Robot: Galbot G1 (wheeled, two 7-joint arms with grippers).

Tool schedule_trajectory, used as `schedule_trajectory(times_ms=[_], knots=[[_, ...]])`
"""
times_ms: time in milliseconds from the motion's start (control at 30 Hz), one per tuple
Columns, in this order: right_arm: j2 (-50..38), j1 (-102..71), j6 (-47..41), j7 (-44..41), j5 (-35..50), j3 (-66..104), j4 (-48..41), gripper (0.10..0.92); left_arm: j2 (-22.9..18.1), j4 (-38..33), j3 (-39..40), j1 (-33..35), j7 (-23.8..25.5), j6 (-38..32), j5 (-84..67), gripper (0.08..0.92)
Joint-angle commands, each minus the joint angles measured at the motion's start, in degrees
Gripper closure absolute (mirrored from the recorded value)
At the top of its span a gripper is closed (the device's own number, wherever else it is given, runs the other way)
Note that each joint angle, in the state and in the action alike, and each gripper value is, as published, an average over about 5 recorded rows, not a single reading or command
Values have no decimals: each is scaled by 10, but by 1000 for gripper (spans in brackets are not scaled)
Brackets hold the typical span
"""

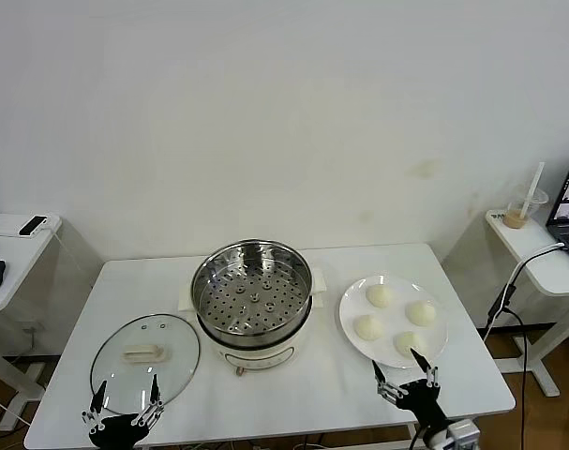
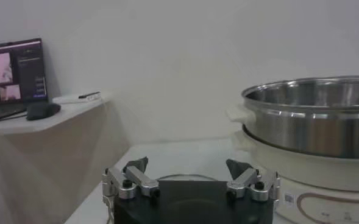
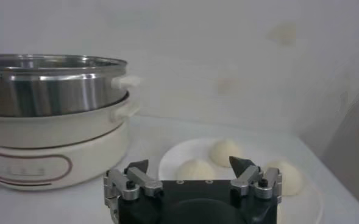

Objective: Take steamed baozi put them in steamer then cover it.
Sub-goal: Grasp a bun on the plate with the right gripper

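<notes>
White buns [image 1: 395, 319], all four, sit on the plate [image 1: 348, 305] right of the empty steamer [image 1: 252, 291]; the lid [image 1: 145, 361] lies left. Nothing has started. Both the right tool [image 1: 404, 375] and left tool [image 1: 125, 401] hang open at the surface's [image 1: 312, 398] near edge. Next, I judge: right tool reaches for the nearest bun.

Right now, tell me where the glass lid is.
In the head view the lid lies flat on the table's near left part, beside the steamer, just beyond the open left gripper.
</notes>
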Motion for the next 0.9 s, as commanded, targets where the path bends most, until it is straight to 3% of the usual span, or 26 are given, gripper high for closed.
schedule_trajectory(times_ms=[33, 267, 567, 900], knots=[[-23, 48, -17, 11, -95, 23, -6, 203, 2, -21, -2, -1, -2, 52, 47, 177], [-138, 160, -42, -52, -198, 42, -67, 203, 1, -24, -9, -13, 38, 51, 90, 177], [-279, 374, -9, -246, -319, -56, -222, 203, -2, -21, -21, -26, 45, 39, 115, 177], [-348, 692, 26, -493, -314, -353, -374, 203, -1, -25, -25, -41, 49, 41, 121, 177]])
